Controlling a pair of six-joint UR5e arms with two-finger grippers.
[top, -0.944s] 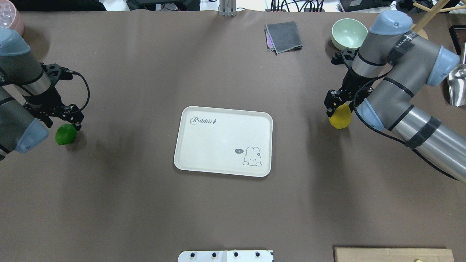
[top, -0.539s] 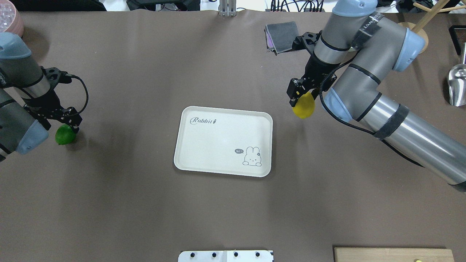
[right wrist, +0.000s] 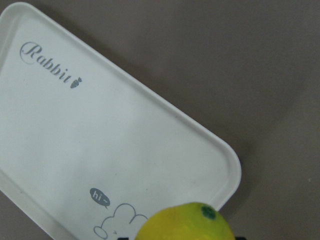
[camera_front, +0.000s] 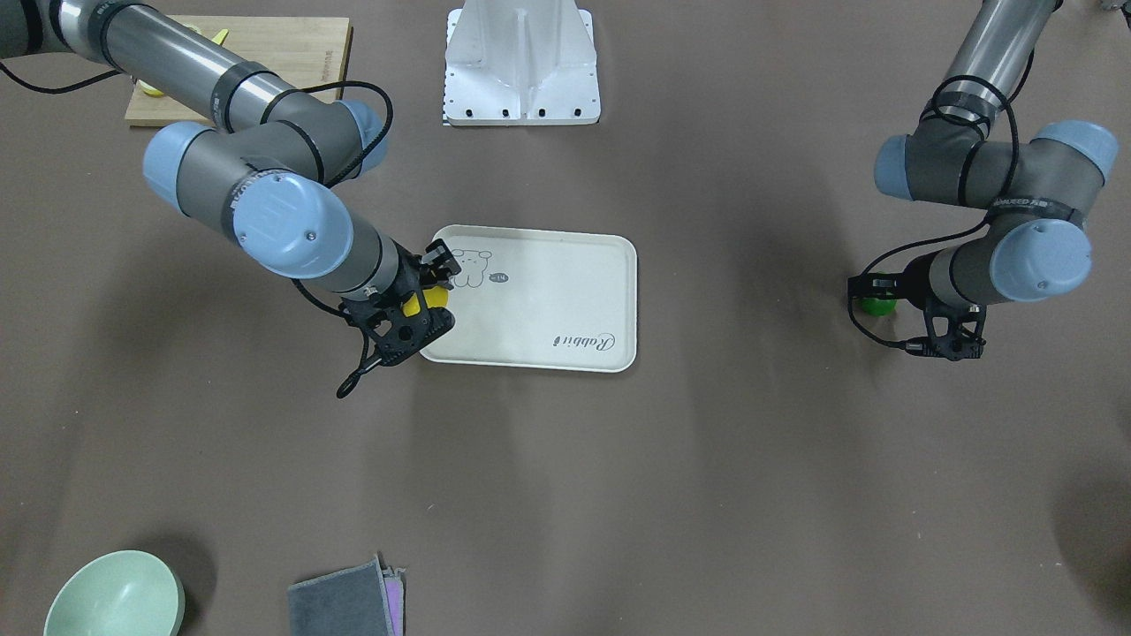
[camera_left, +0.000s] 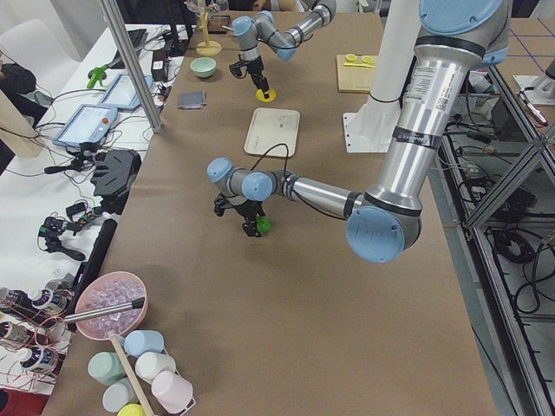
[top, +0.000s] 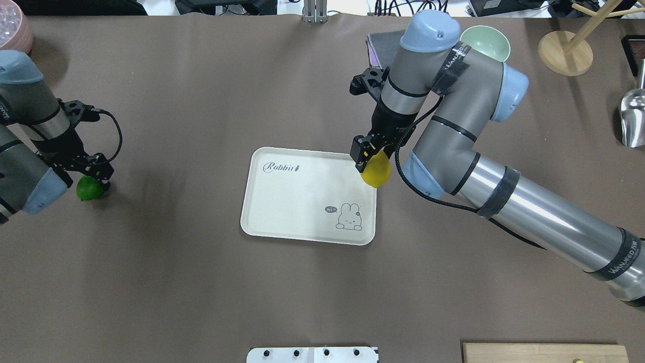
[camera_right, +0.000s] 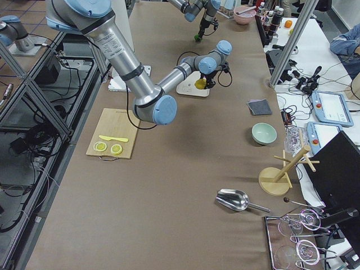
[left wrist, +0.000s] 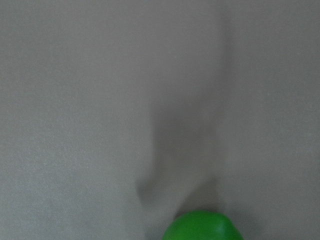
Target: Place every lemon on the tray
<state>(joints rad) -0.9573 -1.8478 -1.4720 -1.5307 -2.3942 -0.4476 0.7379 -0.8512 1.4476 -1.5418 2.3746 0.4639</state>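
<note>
We're holding the yellow lemon [top: 377,172] in the R gripper [top: 371,160]. Its fingers are clamping wide on the fruit from above, so it's hanging below them. It's sitting over the tray [top: 282,201] at the rim of the robot's-right short side, toward the far corner. The R wrist cam is showing the rabbit drawing just under it. We're judging it's there for set-down. A bit further inward would be safer, since an oval fruit let go at the rim could roll off.

The L gripper [top: 94,173] is sitting low over the green lemon [top: 88,189], which is lying on the table on the robot's left, well apart from the tray. We can't tell how far open the fingers are or whether they're gripping. The L wrist cam is only catching the lemon's top at the frame bottom. It's prob. posed that way for a pick-up.

Around us:
- green bowl [camera_front: 115,596] and grey cloth [camera_front: 345,605] on the far side behind the R arm
- wooden stand [top: 564,48] and metal scoop [top: 632,118] at far R
- pink bowl [top: 12,27] in the far L corner
- cutting board [top: 544,353] w/ lemon slices [camera_right: 108,147] near the robot's R

All of these are lying well apart from the tray, so in our view nothing's getting in the way. The two arms are working at opposite ends.
</note>
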